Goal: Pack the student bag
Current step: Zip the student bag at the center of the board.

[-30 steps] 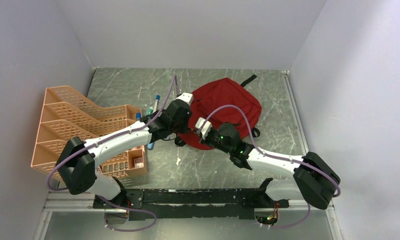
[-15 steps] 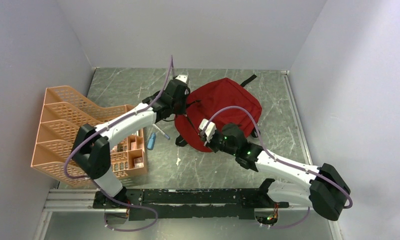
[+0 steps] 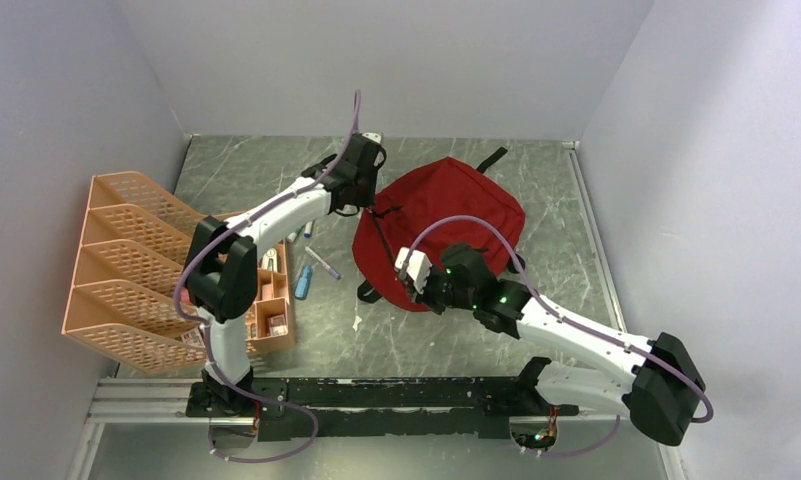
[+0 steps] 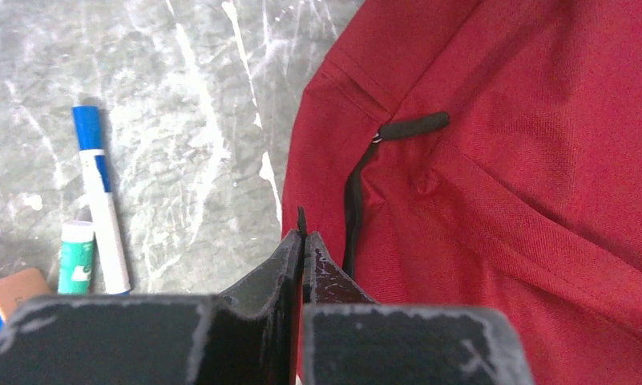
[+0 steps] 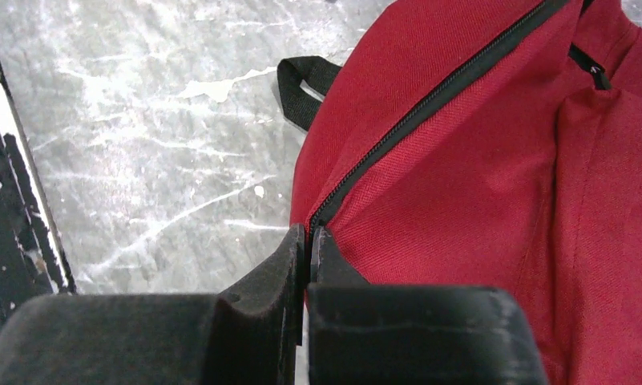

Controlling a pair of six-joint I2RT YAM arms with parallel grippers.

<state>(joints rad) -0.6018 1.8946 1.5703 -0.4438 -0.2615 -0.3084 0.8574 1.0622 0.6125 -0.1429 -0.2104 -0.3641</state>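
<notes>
The student bag (image 3: pixel 456 205) is a red fabric backpack lying flat at the table's middle back. A black zipper (image 5: pixel 446 84) runs along its left side. My left gripper (image 3: pixel 373 206) is at the bag's far left edge, shut on a thin black zipper pull whose tip pokes out between the jaws (image 4: pixel 304 237). A second black pull tab (image 4: pixel 413 126) lies on the red cloth just beyond. My right gripper (image 3: pixel 416 290) is at the bag's near left corner, shut on the fabric edge where the zipper ends (image 5: pixel 309 233).
An orange mesh organiser (image 3: pixel 146 260) stands at the left with small items in its front box. A blue-capped marker (image 4: pixel 101 208), a green glue stick (image 4: pixel 77 257) and pens (image 3: pixel 323 263) lie between it and the bag. A black strap loop (image 5: pixel 301 80) sticks out near the right gripper.
My left gripper has travelled from the bag's near left side toward the far edge, staying shut. The right gripper has moved a little toward the near side, staying shut. Pens by the organiser are now uncovered.
</notes>
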